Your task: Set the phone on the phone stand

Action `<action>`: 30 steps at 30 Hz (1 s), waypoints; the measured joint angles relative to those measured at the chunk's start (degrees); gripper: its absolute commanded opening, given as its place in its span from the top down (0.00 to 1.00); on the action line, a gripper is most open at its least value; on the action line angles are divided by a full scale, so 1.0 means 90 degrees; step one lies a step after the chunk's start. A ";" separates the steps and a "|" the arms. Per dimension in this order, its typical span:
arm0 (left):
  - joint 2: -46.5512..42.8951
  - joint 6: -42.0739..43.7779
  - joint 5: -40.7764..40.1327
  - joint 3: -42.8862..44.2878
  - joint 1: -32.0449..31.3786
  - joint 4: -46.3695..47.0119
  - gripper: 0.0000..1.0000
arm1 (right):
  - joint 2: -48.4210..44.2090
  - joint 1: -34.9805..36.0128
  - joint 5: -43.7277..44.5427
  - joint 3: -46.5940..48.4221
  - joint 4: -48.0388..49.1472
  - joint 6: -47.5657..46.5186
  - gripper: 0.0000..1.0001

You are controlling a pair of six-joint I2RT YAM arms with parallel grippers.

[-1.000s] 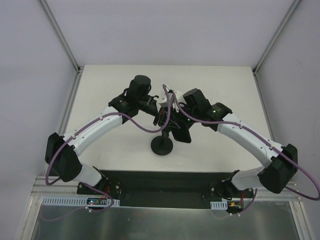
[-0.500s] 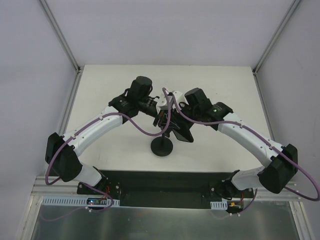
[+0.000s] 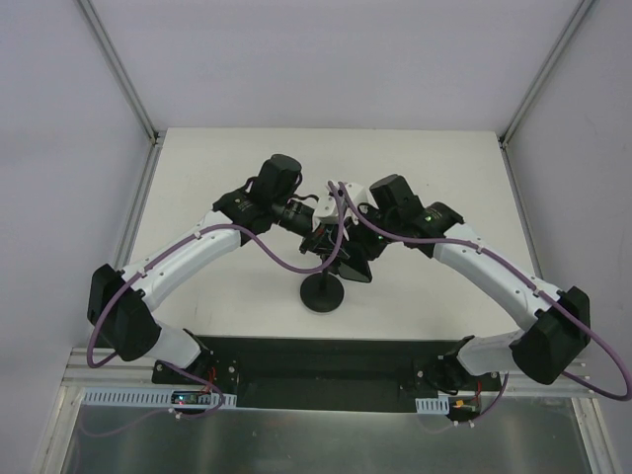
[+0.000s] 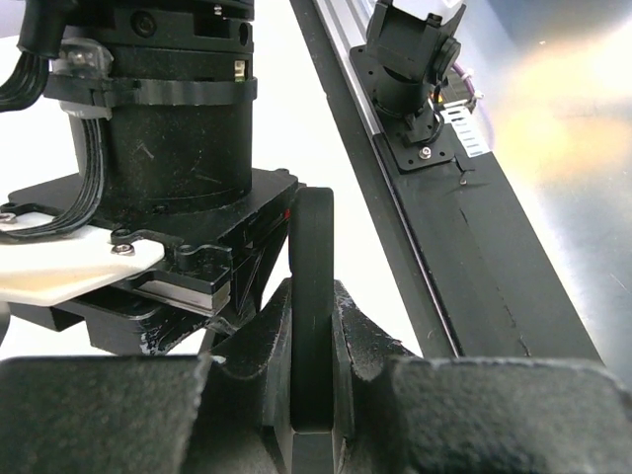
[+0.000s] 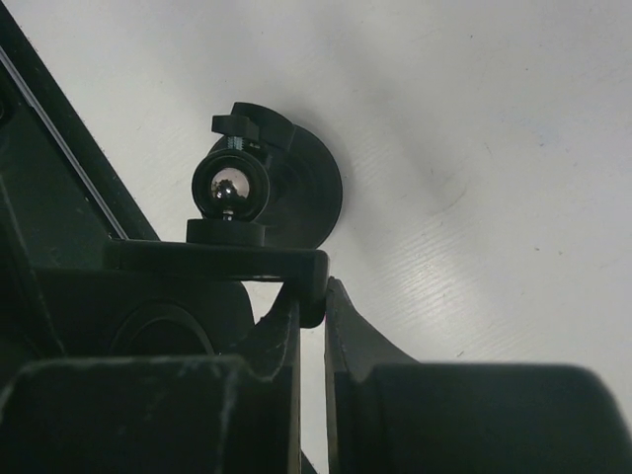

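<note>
The phone stand's round base [image 3: 322, 293] sits on the white table; from above, the right wrist view shows the base [image 5: 308, 188], its ball joint [image 5: 228, 188] and its clamp bracket [image 5: 217, 260]. My right gripper [image 5: 313, 296] is shut on the bracket's right end. My left gripper [image 4: 312, 301] is shut on the phone [image 4: 311, 237], a thin black slab seen edge-on and upright. In the top view both grippers meet above the stand, left [image 3: 321, 240] and right [image 3: 341, 237], with the phone [image 3: 354, 267] dark beside them.
The right arm's wrist body [image 4: 168, 128] fills the space just left of the phone. A black mounting plate [image 3: 326, 360] with both arm bases runs along the near edge. Aluminium frame posts [image 3: 118, 79] stand at the table's back corners.
Both wrists have stayed close together above the stand. The phone has shifted slightly down and left, toward the stand's top. The stand's base has shifted slightly toward the near edge.
</note>
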 measured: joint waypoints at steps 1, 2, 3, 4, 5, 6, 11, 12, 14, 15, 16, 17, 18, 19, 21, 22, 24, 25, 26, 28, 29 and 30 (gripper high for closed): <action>-0.0002 -0.0007 -0.0044 0.0002 -0.0002 -0.0017 1.00 | -0.0007 0.0000 0.0007 -0.0010 0.0010 0.0000 0.99; -0.0005 -0.0024 -0.0078 0.0007 -0.0002 -0.0036 1.00 | -0.0019 0.0002 0.0019 -0.0017 0.0015 0.0010 0.99; -0.0012 -0.0056 -0.0168 0.0017 -0.0005 -0.0063 1.00 | -0.0024 0.0002 0.0070 -0.0019 0.0015 0.0039 1.00; -0.0029 -0.0100 -0.0272 0.0032 -0.0005 -0.0078 1.00 | -0.0034 0.0002 0.0148 -0.0019 0.0027 0.0078 1.00; -0.0063 -0.0180 -0.0423 0.0036 -0.0022 -0.0087 1.00 | -0.0051 0.0002 0.0219 -0.0024 0.0049 0.0124 0.99; -0.0107 -0.0250 -0.0573 0.0036 -0.0036 -0.0104 1.00 | -0.0080 0.0005 0.0342 -0.0056 0.0107 0.0206 1.00; -0.0449 -0.1013 -0.1846 -0.0075 -0.0163 -0.0165 1.00 | -0.0391 0.0219 0.1338 -0.0372 0.0595 0.0826 0.99; -0.0619 -0.1200 -0.2237 -0.0192 -0.0182 -0.0163 1.00 | -0.0440 0.0335 0.1634 -0.0423 0.0707 0.0974 1.00; -0.1037 -0.1571 -0.3021 -0.0515 -0.0262 -0.0136 1.00 | -0.0525 0.0617 0.2191 -0.0503 0.0918 0.1299 1.00; -0.1205 -0.1707 -0.3330 -0.0624 -0.0304 -0.0138 1.00 | -0.0559 0.0760 0.2421 -0.0542 0.0988 0.1447 0.99; -0.1392 -0.1875 -0.3679 -0.0750 -0.0367 -0.0141 1.00 | -0.0585 0.0923 0.2686 -0.0571 0.1071 0.1615 1.00; -0.1547 -0.2021 -0.4002 -0.0848 -0.0425 -0.0172 1.00 | -0.0600 0.1044 0.2885 -0.0597 0.1124 0.1758 1.00; -0.1666 -0.2188 -0.4357 -0.0899 -0.0481 -0.0202 1.00 | -0.0629 0.1246 0.3237 -0.0644 0.1209 0.1950 1.00; -0.1724 -0.2375 -0.4597 -0.0906 -0.0532 -0.0260 1.00 | -0.0639 0.1362 0.3480 -0.0682 0.1290 0.2067 1.00; -0.1761 -0.2735 -0.5020 -0.0906 -0.0578 -0.0352 1.00 | -0.0743 0.1651 0.4053 -0.0906 0.1583 0.2375 1.00; -0.1744 -0.2885 -0.5202 -0.0906 -0.0588 -0.0389 1.00 | -0.0797 0.1812 0.4398 -0.1042 0.1719 0.2509 1.00; -0.1688 -0.3157 -0.5651 -0.0908 -0.0692 -0.0447 1.00 | -0.0843 0.2188 0.5175 -0.1256 0.1926 0.2732 1.00; -0.1644 -0.3237 -0.5826 -0.0906 -0.0770 -0.0454 1.00 | -0.0843 0.2385 0.5617 -0.1314 0.1950 0.2832 1.00; -0.1598 -0.3354 -0.6079 -0.0894 -0.0903 -0.0440 1.00 | -0.0843 0.2538 0.5960 -0.1353 0.1948 0.2917 1.00; -0.1520 -0.3531 -0.6387 -0.0843 -0.1076 -0.0403 1.00 | -0.0840 0.2922 0.6790 -0.1372 0.1843 0.3126 1.00; -0.1489 -0.3662 -0.6458 -0.0809 -0.1124 -0.0374 1.00 | -0.0835 0.3072 0.7179 -0.1370 0.1763 0.3242 1.00; -0.1472 -0.3810 -0.6501 -0.0789 -0.1137 -0.0338 1.00 | -0.0828 0.3225 0.7541 -0.1353 0.1683 0.3381 1.00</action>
